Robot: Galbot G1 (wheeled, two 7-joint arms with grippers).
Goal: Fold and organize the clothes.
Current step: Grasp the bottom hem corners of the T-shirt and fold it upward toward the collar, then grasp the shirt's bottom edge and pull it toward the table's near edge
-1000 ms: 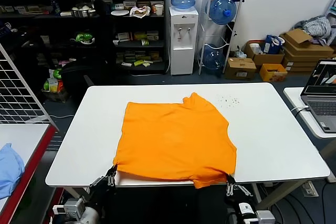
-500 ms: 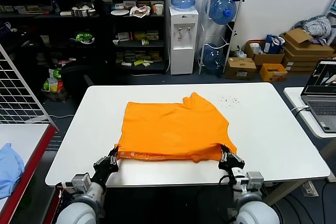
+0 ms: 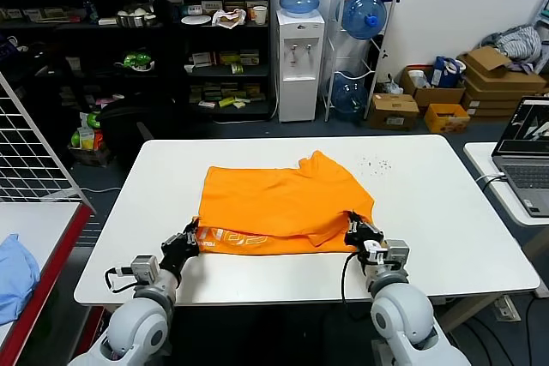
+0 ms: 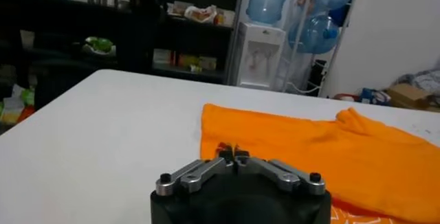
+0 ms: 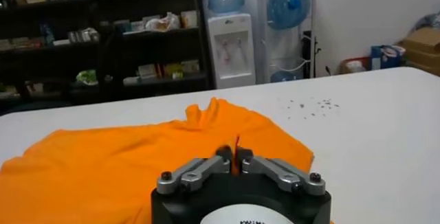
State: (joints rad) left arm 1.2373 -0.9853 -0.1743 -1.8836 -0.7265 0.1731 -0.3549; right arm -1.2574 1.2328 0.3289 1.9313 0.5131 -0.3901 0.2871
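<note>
We judge the orange T-shirt (image 3: 283,212) light, limp and prone to sagging — best taken at the hem corners, both at once. It lies mid-table on the white table (image 3: 446,220), near hem turned over toward the far side so white lettering shows along the near fold. Our left gripper (image 3: 190,239) pinches the fold's left corner, our right gripper (image 3: 356,231) its right corner — each clenched on fabric.

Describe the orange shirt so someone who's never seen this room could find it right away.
Find the big white table in front of the water dispenser. The T-shirt lies on its middle, its near part doubled over to show white lettering. It is the only bright orange thing there.
</note>
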